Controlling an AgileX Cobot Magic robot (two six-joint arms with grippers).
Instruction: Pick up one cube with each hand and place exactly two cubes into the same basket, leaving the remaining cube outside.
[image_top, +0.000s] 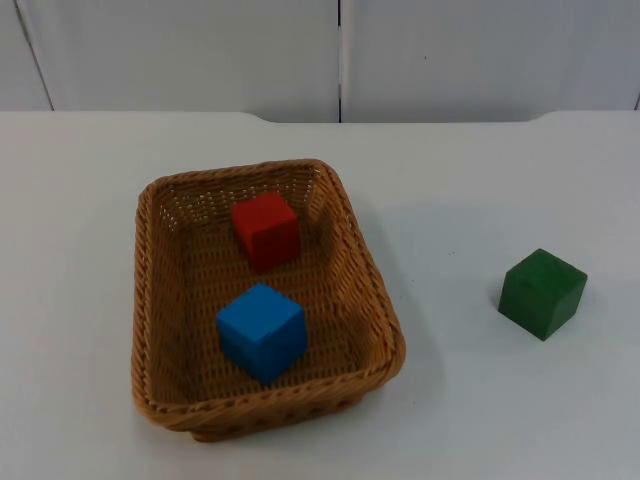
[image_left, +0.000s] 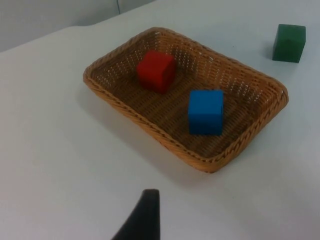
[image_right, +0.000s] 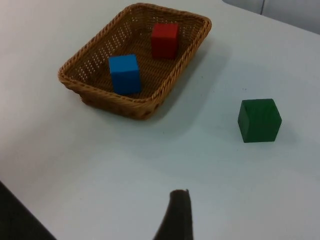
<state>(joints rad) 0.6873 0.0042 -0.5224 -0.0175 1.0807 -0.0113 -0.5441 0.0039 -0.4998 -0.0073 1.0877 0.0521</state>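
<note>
So the wicker basket (image_top: 150, 300) sits on the white desk (image_top: 500, 400) with two cubes already inside: the red cube (image_top: 266, 230) toward the far end and the blue cube (image_top: 262, 332) nearer the front, apart from each other, both flat on the woven floor. The green cube (image_top: 542, 293) is out on the desk, well apart from the basket on the right arm's side, sitting upright and a bit rotated.

Going by the task, that looks like the finished layout: two in, one out. I'd call this the wrap-up stage, nothing left to carry.

End effectors: the left end effector (image_left: 142, 215) hangs above bare desk on the near side of the basket, and the right end effector (image_right: 175, 215) hangs over bare desk with the green cube and basket ahead of it. Only one black fingertip of the left one is visible, so I honestly can't tell how far open it is; the right one is part open. Neither appears to have anything in it.

Next move, if any: just keep both arms away, and especially don't bump the green cube or nudge the basket rim
</note>
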